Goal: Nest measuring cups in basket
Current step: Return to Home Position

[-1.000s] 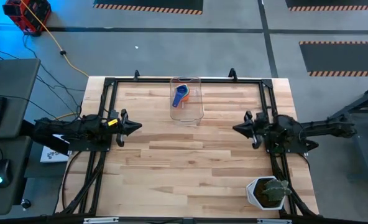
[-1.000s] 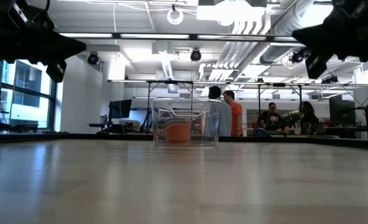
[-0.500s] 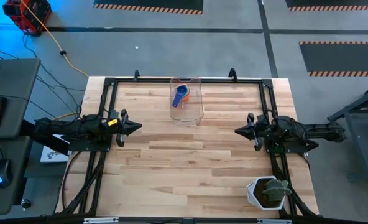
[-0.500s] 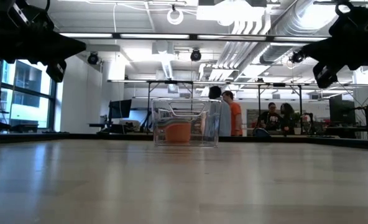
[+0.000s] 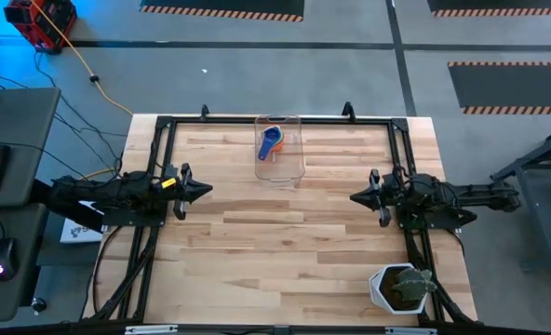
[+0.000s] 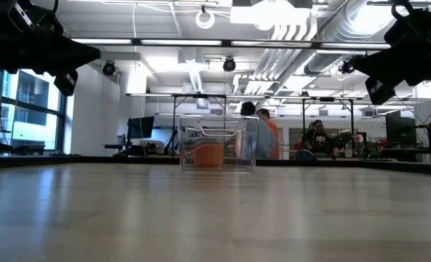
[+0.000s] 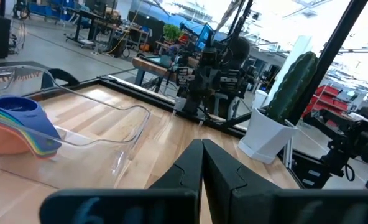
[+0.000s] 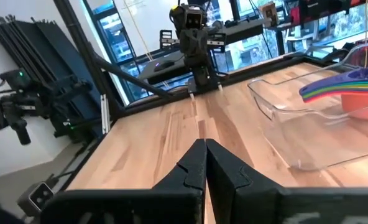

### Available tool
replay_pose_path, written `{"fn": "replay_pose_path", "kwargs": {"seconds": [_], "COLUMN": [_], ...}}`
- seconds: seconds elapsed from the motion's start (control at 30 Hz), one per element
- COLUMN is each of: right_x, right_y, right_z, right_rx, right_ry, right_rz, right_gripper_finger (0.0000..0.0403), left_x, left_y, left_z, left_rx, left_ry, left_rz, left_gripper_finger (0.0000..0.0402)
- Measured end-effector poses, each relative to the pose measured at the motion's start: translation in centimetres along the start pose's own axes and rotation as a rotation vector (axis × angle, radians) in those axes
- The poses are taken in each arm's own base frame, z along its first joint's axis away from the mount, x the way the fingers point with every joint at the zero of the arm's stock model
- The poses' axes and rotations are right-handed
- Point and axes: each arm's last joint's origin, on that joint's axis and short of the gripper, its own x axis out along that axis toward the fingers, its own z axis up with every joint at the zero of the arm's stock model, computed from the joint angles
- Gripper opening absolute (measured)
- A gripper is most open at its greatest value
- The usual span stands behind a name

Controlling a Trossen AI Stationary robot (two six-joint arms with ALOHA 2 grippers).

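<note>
The left gripper (image 5: 204,189) hangs over the left side of the table (image 5: 285,247), pointing inward. Its 2 fingers (image 7: 187,169) are pressed together and hold nothing. The right gripper (image 5: 355,196) hangs over the right side, facing the left one and well apart from it. Its 2 fingers (image 8: 190,171) are likewise closed on nothing. Between the arms, at the middle of the far edge, stands the basket (image 5: 287,169). Inside it the cups (image 5: 272,142) sit nested in 1 stack, orange at the bottom and blue on top. A white pot (image 5: 385,288) with a plant stands at the near right corner. People (image 6: 253,138) show in the room behind.
</note>
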Motion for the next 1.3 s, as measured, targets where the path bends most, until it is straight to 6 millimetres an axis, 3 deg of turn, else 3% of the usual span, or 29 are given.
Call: {"fn": "replay_pose_path", "kwargs": {"seconds": [1.3], "right_x": [0.0], "right_y": [0.0], "right_z": [-0.02], "right_rx": [0.04], "right_ry": [0.002], "right_rz": [0.0], "right_gripper_finger": [0.0], "left_x": [0.0], "left_y": [0.01], "left_z": [-0.02], "left_rx": [0.0], "left_ry": [0.002], "left_rz": [0.001], "left_gripper_finger": [0.0001]}}
